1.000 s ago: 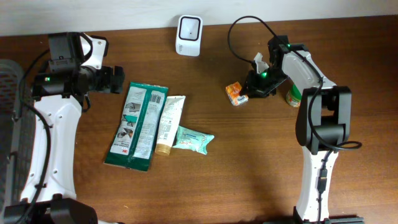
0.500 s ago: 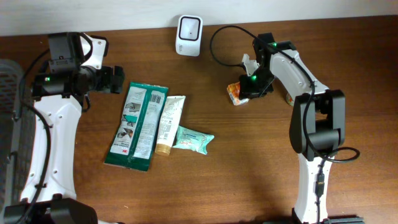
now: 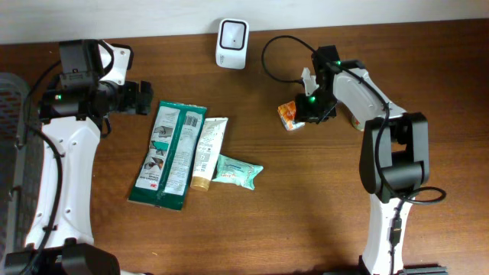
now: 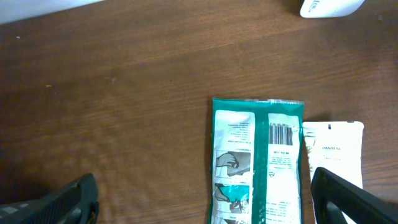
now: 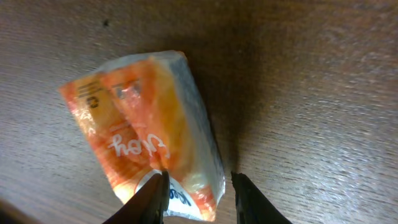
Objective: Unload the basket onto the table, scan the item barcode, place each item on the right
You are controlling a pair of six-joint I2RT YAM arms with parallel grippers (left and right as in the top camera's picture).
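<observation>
Narrowly parted, the right pincer (image 5: 198,185) straddles the orange packet's (image 5: 143,130) end, grip unclear; the left pincer (image 3: 144,98) gapes wide, empty.

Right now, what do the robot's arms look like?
The left arm and right arm are white with black joints and little green lights. A black cable loops off the right one. The left gripper and right gripper have black fingers.

item: orange packet (image 5: 143,130) | lying flat | scanner (image 3: 231,33): white, well apart
</observation>
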